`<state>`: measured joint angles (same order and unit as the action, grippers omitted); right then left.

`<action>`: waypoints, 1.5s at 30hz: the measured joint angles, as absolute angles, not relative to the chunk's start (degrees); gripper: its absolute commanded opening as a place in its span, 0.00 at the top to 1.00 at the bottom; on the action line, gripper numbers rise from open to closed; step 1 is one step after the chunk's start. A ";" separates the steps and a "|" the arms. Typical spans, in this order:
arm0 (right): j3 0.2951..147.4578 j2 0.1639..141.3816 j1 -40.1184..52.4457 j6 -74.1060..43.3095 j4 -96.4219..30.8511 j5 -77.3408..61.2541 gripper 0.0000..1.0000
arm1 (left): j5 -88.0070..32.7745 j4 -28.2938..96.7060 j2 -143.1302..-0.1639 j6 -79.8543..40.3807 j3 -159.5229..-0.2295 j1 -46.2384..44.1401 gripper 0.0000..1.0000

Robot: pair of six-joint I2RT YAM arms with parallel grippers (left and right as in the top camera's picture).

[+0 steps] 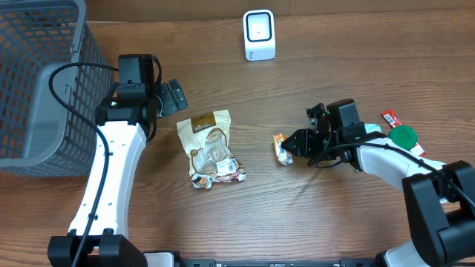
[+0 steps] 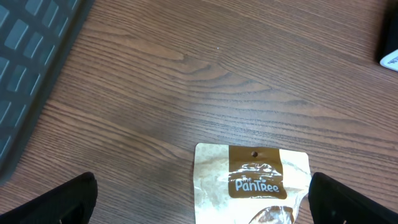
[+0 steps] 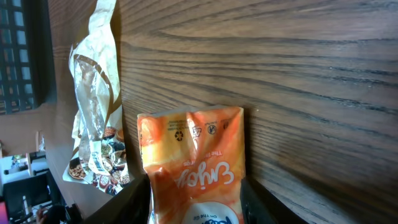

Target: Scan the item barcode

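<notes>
Packet: a small orange foil snack packet (image 1: 281,148) lies flat on the brown wood-grain worktop (image 1: 334,215), at about 3 o'clock from the middle; the right wrist view shows its printed face up (image 3: 193,162)
Right fingers: the right fingers (image 1: 298,139) point toward 9 o'clock and stand partway apart; one dark finger (image 3: 124,202) sits at each side of the packet's near end; whether they press on its edges I cannot tell
Left fingers: the left fingers (image 1: 172,95) are spread fully wide and hold nothing; they hover at 10 o'clock from the pouch; in the left wrist view one finger (image 2: 68,202) shows in each lower corner, with the pouch top between them
Pouch: a tan and brown snack pouch with a clear window (image 1: 210,147) lies flat near the centre, at 9 o'clock from the packet and apart from it; its brown label reads "PanTree" (image 2: 255,180)
Scanner: a small white box-shaped barcode scanner (image 1: 259,35) stands at 12 o'clock, well apart from the packet
Basket: a grey mesh basket (image 1: 37,81) sits at 10 o'clock
Other: a red wrapper (image 1: 390,118) and a green round object (image 1: 403,136) lie at 3 o'clock, beside the right arm
</notes>
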<state>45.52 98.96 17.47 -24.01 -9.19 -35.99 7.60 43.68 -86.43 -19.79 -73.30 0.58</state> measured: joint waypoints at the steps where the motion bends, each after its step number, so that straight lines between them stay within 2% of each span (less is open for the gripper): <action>1: 45.52 98.96 16.95 -24.01 -9.47 -35.99 0.53 | 7.60 43.68 -86.43 -19.79 -73.30 0.58 0.00; 19: 45.54 98.96 14.28 -22.81 -9.89 -36.25 0.48 | 7.60 43.70 -86.43 -19.77 -73.30 0.58 0.00; 30: 58.08 95.46 15.18 -19.35 -24.58 -34.37 0.43 | 7.60 43.68 -86.43 -19.79 -73.30 0.58 0.00; 37: 60.14 94.39 24.97 -16.45 -30.65 -19.77 0.36 | 7.60 43.68 -86.43 -19.79 -73.30 0.58 0.00; 45: 60.14 94.61 35.86 -14.02 -32.67 0.10 0.34 | 7.60 43.68 -86.43 -19.79 -73.30 0.58 0.00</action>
